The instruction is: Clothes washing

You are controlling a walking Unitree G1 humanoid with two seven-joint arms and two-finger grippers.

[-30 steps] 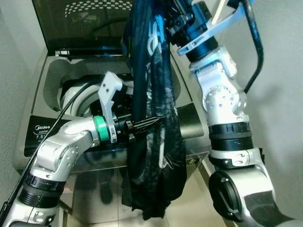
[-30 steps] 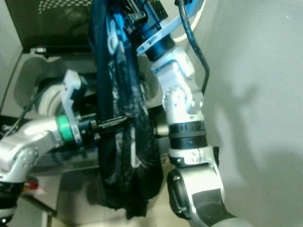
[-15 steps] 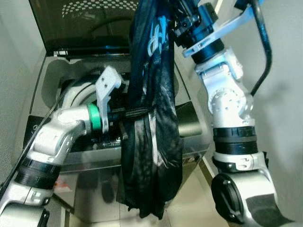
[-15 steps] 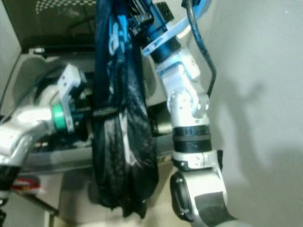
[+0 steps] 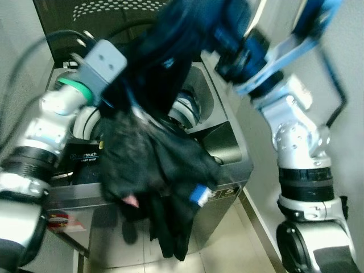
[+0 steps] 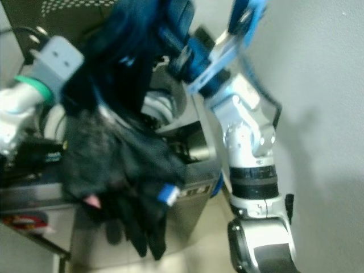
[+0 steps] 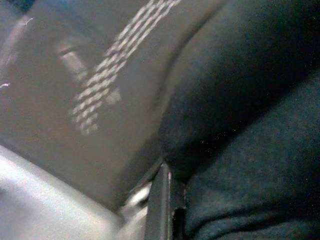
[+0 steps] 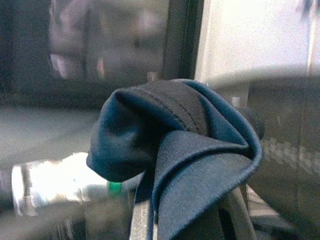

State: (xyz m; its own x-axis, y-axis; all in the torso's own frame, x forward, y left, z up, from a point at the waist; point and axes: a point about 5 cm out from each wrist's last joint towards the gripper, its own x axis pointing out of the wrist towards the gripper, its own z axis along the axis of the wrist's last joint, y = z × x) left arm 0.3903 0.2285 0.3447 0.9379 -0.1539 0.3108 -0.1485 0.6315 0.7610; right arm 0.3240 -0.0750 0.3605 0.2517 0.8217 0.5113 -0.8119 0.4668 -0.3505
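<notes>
Dark garment (image 5: pixel 153 159): formerly hanging vertical, now slumped across washing machine (image 5: pixel 227 149) front, centre frame. Right claw (image 8: pixel 200 200) grips it; left claw (image 5: pixel 122 94) state indeterminable. Loading underway.

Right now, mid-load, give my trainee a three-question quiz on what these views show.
1. True or false: the lid of the grey top-loading washing machine is closed.
2. Where does the lower end of the dark navy garment hang? A) inside the drum B) over the machine's front edge, down its front panel C) flat on the floor
3. Which gripper has a fold of the garment bunched over it in its own wrist view?

Key:
1. False; the lid stands open behind the tub.
2. B.
3. The right gripper; cloth hides its fingers. The left gripper presses into the fabric above the tub.
</notes>
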